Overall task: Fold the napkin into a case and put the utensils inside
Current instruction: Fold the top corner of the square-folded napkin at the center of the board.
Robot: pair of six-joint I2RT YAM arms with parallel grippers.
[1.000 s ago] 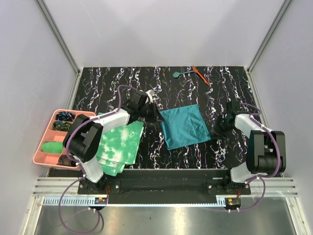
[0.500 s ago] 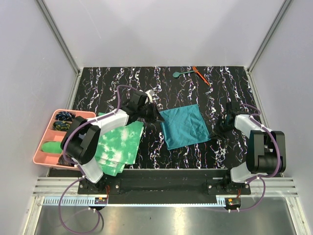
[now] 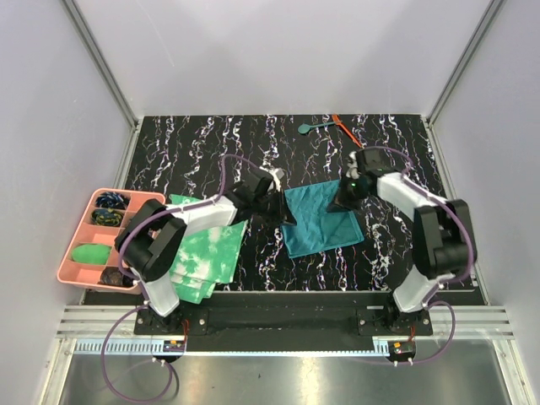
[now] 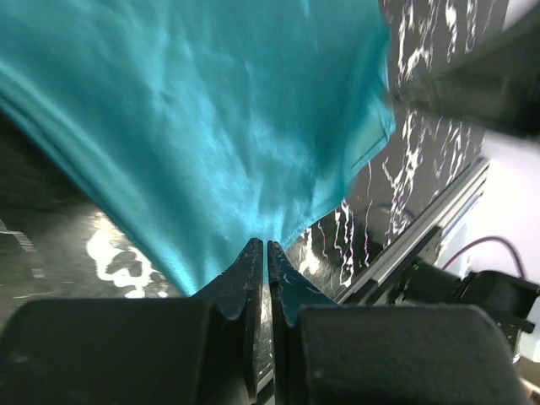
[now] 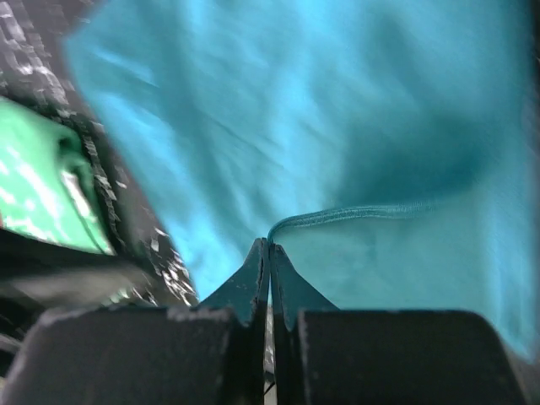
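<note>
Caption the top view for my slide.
Left gripper hovers closed over the napkin and right gripper pinches it; utensils lie at the table's far edge.

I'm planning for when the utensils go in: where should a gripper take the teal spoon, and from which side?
Probably take the teal spoon by its thin handle just behind the round bowl, from straight above, jaws across the handle. It lies flat, and the handle's far end stops close to the orange-red stick, so stay near the bowl.
</note>
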